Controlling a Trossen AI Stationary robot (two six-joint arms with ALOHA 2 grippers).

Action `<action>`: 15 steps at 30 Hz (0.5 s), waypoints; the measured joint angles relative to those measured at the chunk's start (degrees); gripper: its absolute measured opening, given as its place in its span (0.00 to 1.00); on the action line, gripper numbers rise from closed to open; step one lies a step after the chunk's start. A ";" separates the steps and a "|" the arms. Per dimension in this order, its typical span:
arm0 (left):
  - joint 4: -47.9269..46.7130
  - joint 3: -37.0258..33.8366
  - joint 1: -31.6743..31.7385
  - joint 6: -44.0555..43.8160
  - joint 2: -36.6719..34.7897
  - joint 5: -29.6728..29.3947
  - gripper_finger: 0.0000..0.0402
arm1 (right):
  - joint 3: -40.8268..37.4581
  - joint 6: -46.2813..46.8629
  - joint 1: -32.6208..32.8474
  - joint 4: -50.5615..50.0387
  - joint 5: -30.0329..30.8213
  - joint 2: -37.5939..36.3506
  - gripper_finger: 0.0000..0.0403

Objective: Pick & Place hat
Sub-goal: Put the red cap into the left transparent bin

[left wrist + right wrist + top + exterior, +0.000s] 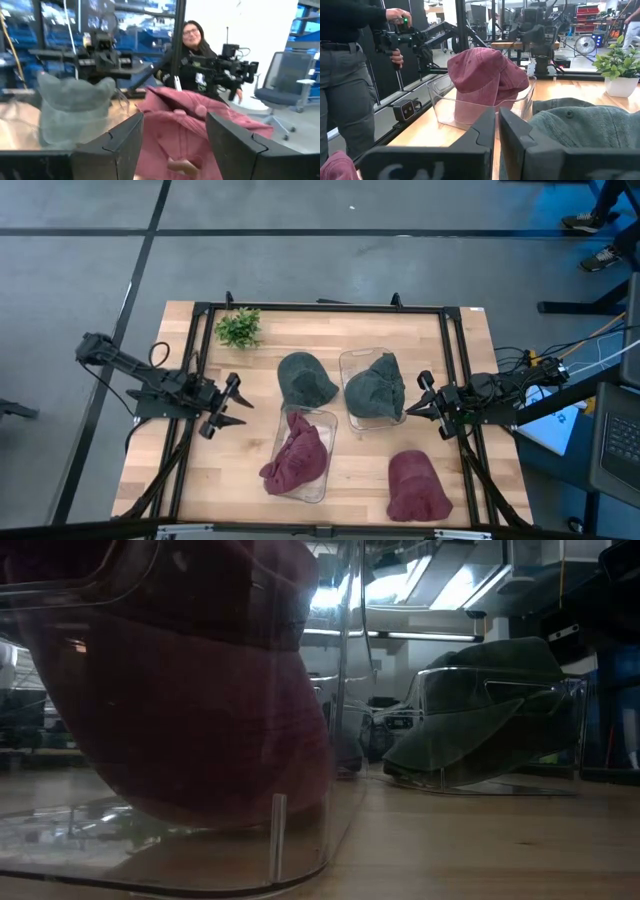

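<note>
Two dark red hats and two dark green hats are on the table. One red hat [297, 455] sits in the near clear bin [322, 480] and fills the lower middle of the left wrist view [190, 125]. One green hat [375, 385] lies in the far clear bin [348, 365]. A loose green hat [305, 378] and a loose red hat [415, 485] rest flat on the wood. My left gripper [228, 408] [175, 135] is open, to the left of the near bin. My right gripper [418, 398] [497, 132] is shut, just right of the far bin.
A small potted plant [238, 327] stands at the far left of the table. A black frame [320, 308] runs around the table's edges. A person [345, 75] stands beside the table holding a device, and another person [192, 50] shows beyond it. Bare wood [250, 470] lies near left.
</note>
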 joint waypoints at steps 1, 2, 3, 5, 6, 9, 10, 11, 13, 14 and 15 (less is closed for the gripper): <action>-0.34 0.00 0.48 0.88 -0.76 0.00 0.52 | 0.00 0.01 -0.02 -0.01 0.00 -0.02 0.06; -1.44 0.00 0.99 1.80 -1.66 0.04 0.52 | 0.00 0.02 -0.01 0.00 0.00 -0.02 0.06; -3.03 0.00 1.57 2.50 -2.58 0.02 0.52 | 0.00 0.02 -0.01 0.00 0.00 -0.01 0.06; -7.48 0.00 2.89 3.46 -4.87 0.01 0.53 | 0.00 0.02 0.00 0.00 0.00 -0.01 0.06; -10.42 0.00 3.61 3.66 -6.26 -0.08 0.53 | 0.00 0.02 -0.02 0.00 0.00 -0.02 0.06; -18.22 0.00 5.82 4.10 -11.16 -1.21 0.53 | 0.00 0.02 0.00 -0.02 0.00 -0.02 0.06; -20.08 0.00 6.49 4.10 -13.01 -1.82 0.53 | 0.00 0.02 -0.02 0.00 0.00 -0.02 0.06; -21.61 0.00 7.08 4.10 -15.01 -2.43 0.53 | 0.00 0.01 -0.01 -0.01 0.00 -0.02 0.06; -21.67 0.00 8.01 4.27 -17.83 -2.87 0.53 | 0.00 0.02 0.00 -0.01 0.00 -0.01 0.06; -20.90 0.04 8.48 5.11 -17.78 -3.21 0.53 | 0.00 0.02 0.00 0.00 0.01 -0.02 0.06; -21.15 -0.01 8.88 5.91 -17.79 -3.42 0.53 | 0.00 0.02 -0.01 -0.01 0.00 -0.02 0.06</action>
